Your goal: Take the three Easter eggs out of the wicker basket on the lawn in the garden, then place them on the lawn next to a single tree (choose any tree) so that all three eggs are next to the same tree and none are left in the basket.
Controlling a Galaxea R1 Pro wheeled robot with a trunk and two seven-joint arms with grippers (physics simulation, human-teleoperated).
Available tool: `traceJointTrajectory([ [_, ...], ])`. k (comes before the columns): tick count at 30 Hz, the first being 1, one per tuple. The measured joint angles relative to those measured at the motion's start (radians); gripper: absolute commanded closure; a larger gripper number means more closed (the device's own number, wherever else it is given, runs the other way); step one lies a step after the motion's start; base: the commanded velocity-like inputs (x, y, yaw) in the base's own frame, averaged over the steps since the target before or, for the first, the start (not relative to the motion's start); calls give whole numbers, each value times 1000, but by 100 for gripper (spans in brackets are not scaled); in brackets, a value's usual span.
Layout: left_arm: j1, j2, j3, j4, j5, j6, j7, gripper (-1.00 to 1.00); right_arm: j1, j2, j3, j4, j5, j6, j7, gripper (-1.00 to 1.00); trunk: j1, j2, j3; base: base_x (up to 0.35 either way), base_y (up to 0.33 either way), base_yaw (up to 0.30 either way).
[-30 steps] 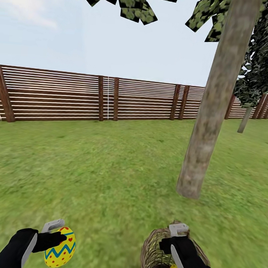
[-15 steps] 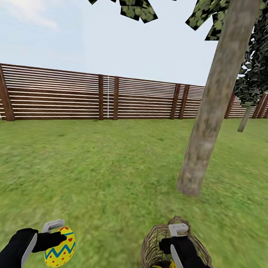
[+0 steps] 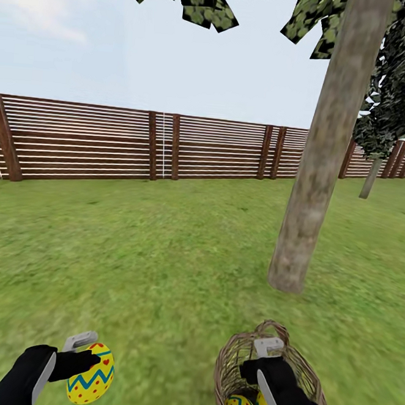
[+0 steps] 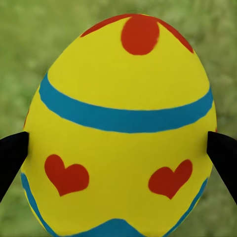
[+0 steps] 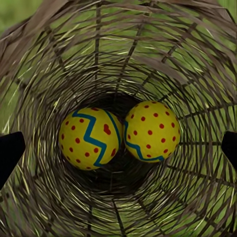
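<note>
My left gripper is shut on one Easter egg, held low over the lawn at the near left. In the left wrist view that yellow egg, with red hearts and a blue band, sits between the black fingertips. The wicker basket stands on the grass at the near right, a short way in front of the tree. My right gripper is open at the basket's mouth. Two eggs lie side by side on the basket's bottom.
A brown slat fence runs across the back of the garden. A thinner trunk under dark foliage stands at the far right. Open grass stretches left of the tree and between the two grippers.
The whole view has shifted slightly. The basket's rim now shows higher around my right gripper, with more wicker in sight. The left gripper holds its egg in the same place.
</note>
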Motion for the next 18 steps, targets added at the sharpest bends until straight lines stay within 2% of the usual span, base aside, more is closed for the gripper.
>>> traceJointTrajectory([
  [14,0,0,0,0,0,0,0,100,0,1,3,0,0,0,0,-100,54,-98,-44,0,0,0],
  [18,0,-1,0,-1,1,-1,-1,100,0,2,3,0,1,0,0,-100,54,-98,-44,0,0,0],
])
